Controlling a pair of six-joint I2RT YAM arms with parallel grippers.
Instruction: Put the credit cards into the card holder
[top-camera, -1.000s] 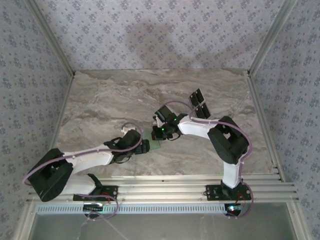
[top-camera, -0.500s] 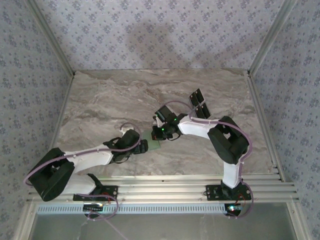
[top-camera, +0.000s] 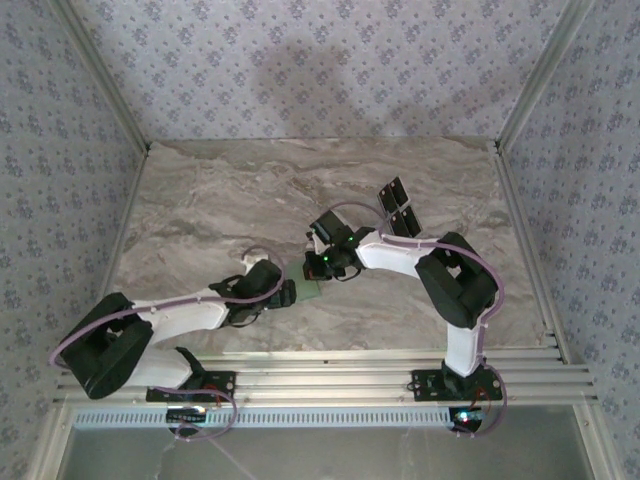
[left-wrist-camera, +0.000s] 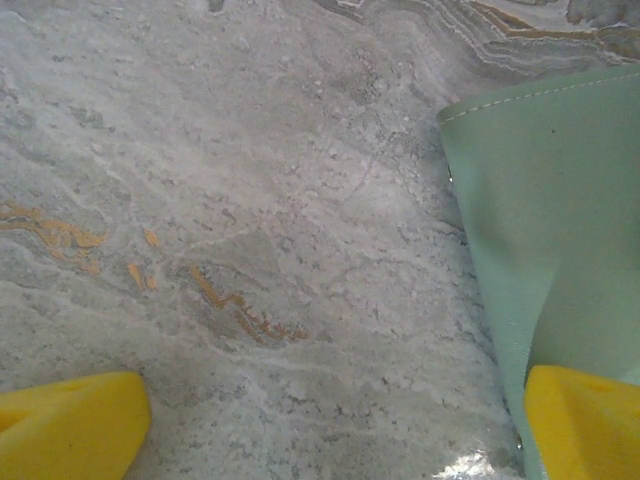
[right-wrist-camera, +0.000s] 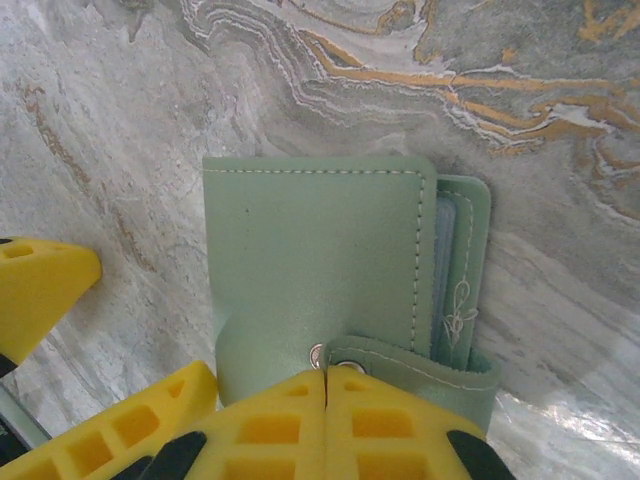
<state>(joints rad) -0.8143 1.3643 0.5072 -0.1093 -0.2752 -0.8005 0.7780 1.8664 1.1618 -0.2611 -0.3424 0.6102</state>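
We judge the task barely begun: the cards (top-camera: 398, 205) lie black on the table (left-wrist-camera: 250, 200), well beyond the right gripper (right-wrist-camera: 325, 385) and apart from both sets of jaws, and we see none in the holder (right-wrist-camera: 310, 260). What remains is opening it and slotting each card in.

The holder sits just ahead of the right jaws, which are clenched at its tab (right-wrist-camera: 420, 365), apparently pinching it. The left gripper (left-wrist-camera: 330, 410) is spread wide and grasps nothing; the holder's corner reaches just inside its right finger.

The holder is pale sage green with neat white stitching, a metal snap on the tab and a small embossed sprig. Its cover looks closed, with pale inner sleeves peeking out along one edge.
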